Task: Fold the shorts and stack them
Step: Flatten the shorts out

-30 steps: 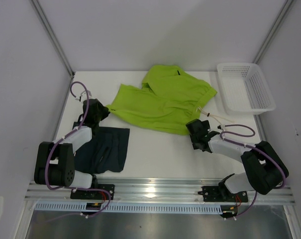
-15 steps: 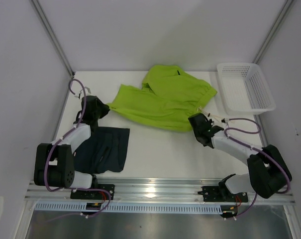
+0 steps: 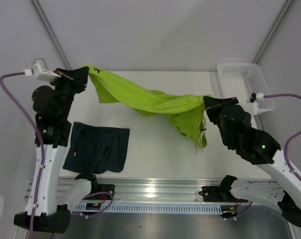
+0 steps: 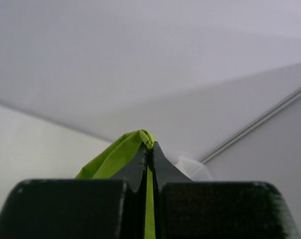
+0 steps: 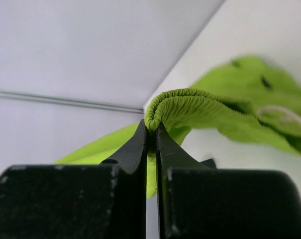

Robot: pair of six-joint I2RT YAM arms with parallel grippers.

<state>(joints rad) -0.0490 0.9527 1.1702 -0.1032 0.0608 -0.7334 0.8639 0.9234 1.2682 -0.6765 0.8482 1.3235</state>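
We see the lime green shorts (image 3: 155, 102) held in the air, stretched like a sagging banner between two robot arms above a white tabletop (image 3: 155, 149). The left fingers (image 3: 83, 73), high at the far left, pinch one corner of the cloth; through the left wrist camera their two black tips are pressed together on a thin green fold. The right fingers (image 3: 208, 103), at the right, pinch the gathered elastic waistband, which bunches over their tips in the right wrist camera. Just below them a loose part of the green shorts hangs down with a white drawstring; we cannot tell whether it touches the tabletop. The dark navy shorts (image 3: 98, 154) lie flat at the near left, well apart from the green pair. A white mesh basket (image 3: 262, 82) sits in the far right corner
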